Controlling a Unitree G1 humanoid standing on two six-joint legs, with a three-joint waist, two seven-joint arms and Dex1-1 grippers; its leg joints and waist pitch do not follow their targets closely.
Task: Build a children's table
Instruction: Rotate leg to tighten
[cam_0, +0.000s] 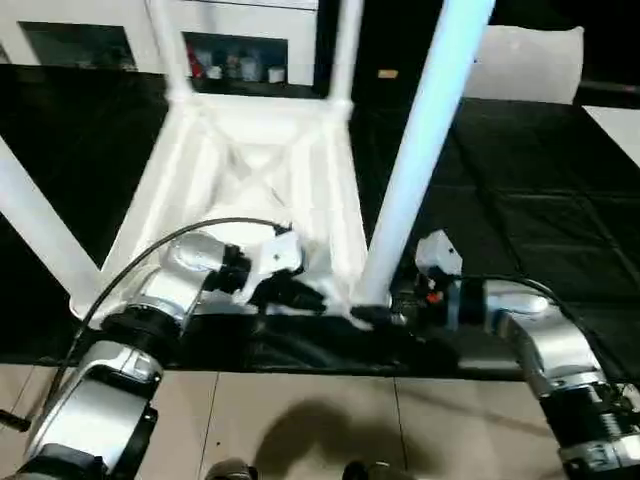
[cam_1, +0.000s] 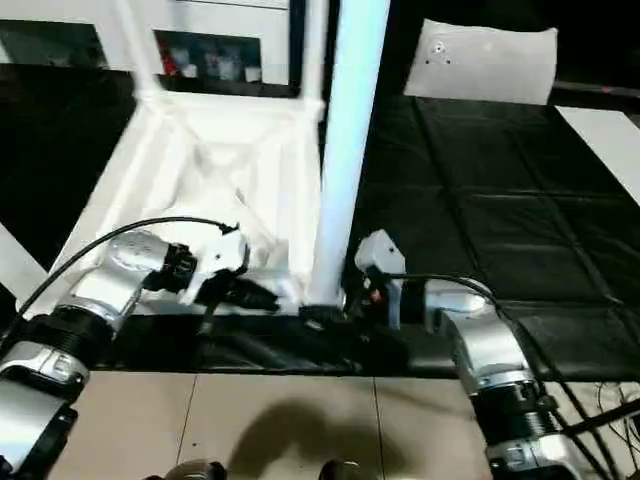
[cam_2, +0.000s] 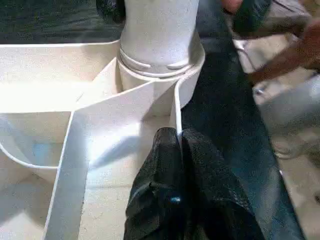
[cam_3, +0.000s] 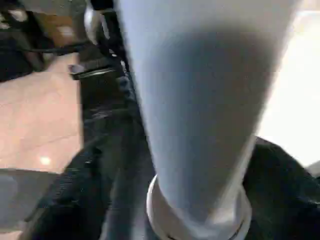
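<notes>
Lying upside down on the black mat (cam_0: 520, 180), the white tabletop (cam_0: 250, 170) has its legs poking up. The near right leg (cam_0: 420, 150) stands in its corner socket (cam_2: 160, 75). The right gripper (cam_0: 385, 315) spreads wide around that leg's bottom. The left gripper (cam_2: 179, 145), pinched shut, touches the tabletop's rim.

The white tabletop (cam_0: 255, 190) lay upside down on a black mat (cam_0: 520, 200), its ribbed, rimmed underside facing up. White tapered legs stood in its corner sockets; the near right leg (cam_0: 420, 150) rose upright from its round socket (cam_2: 160, 65).
</notes>
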